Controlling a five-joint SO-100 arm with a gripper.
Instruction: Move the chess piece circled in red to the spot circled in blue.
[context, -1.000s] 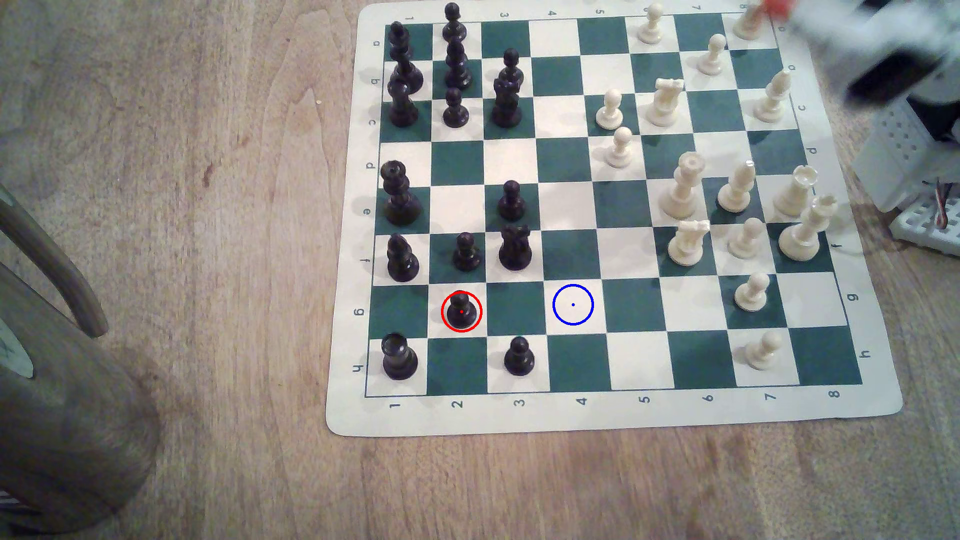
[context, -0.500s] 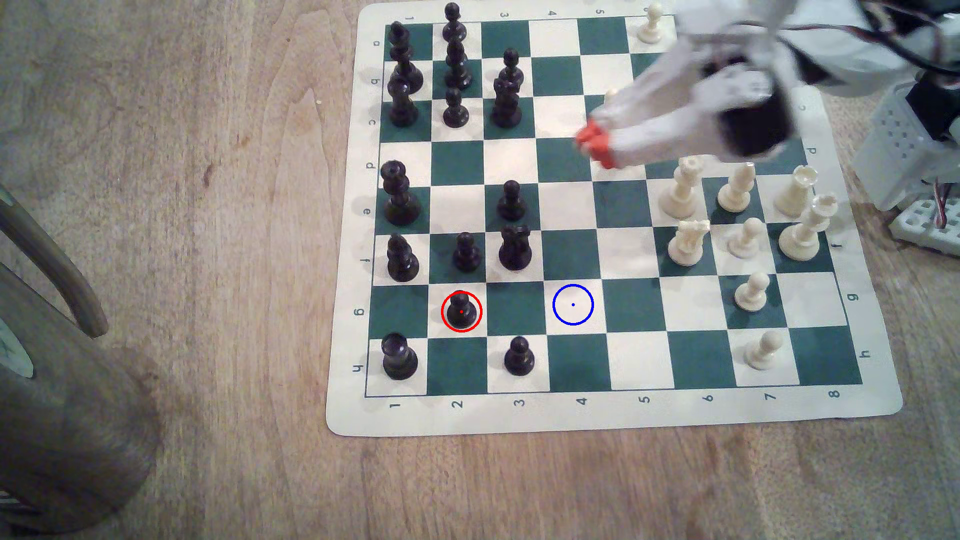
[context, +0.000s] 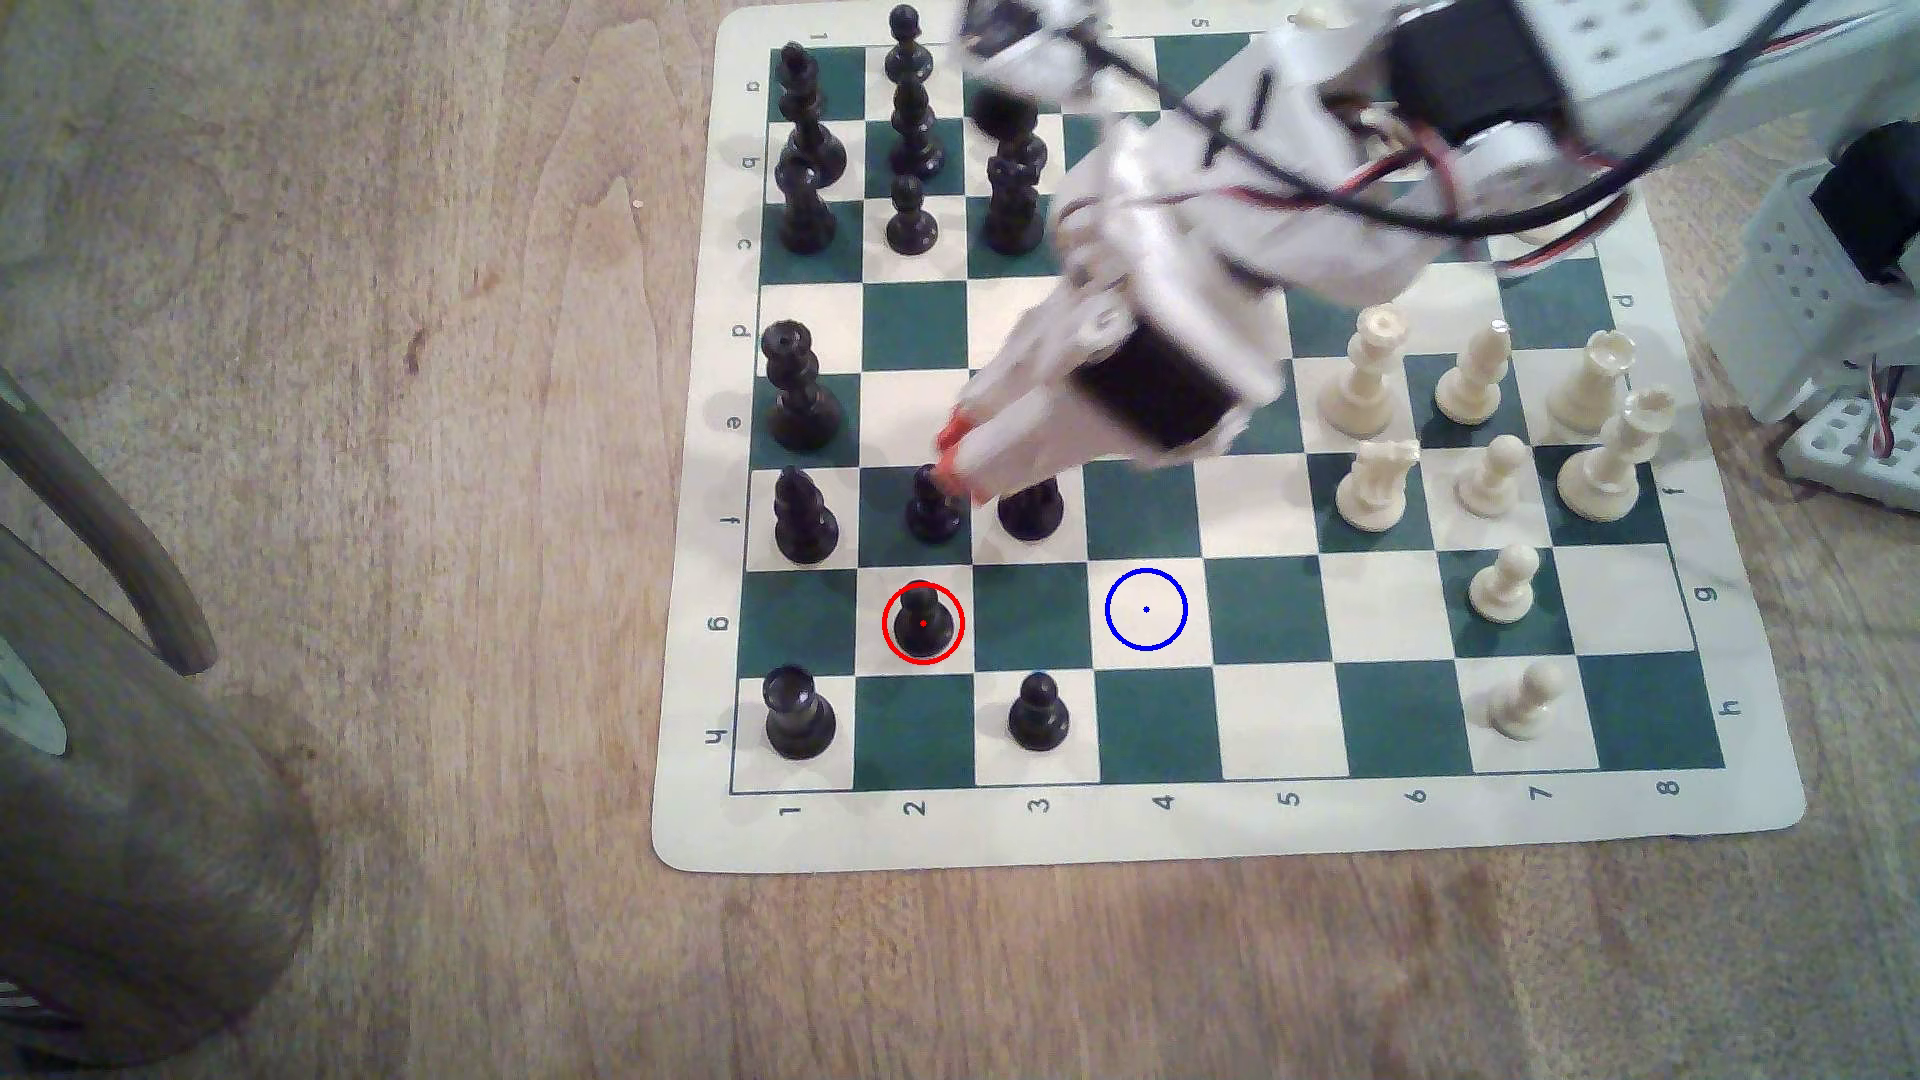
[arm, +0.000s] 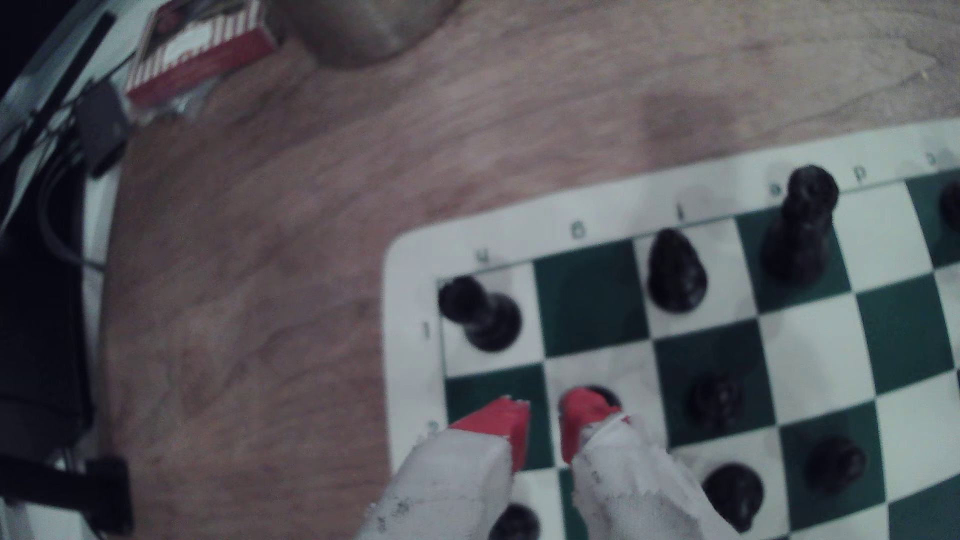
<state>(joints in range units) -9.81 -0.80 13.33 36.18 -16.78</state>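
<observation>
Home tabletop, worn wooden table (context: 416, 519), roll-up chess mat (context: 1226, 831)

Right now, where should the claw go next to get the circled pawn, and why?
Probably a short move toward the board's near edge, then down. In the exterior view the claw hangs empty by the next square's pawn, and the red-circled pawn stands untouched, with the blue-circled spot bare.

Black pieces (context: 798, 386) and cream pieces (context: 1366, 369) stand on a green-and-cream board (context: 1226, 826) on a wooden table (context: 416, 519).
</observation>
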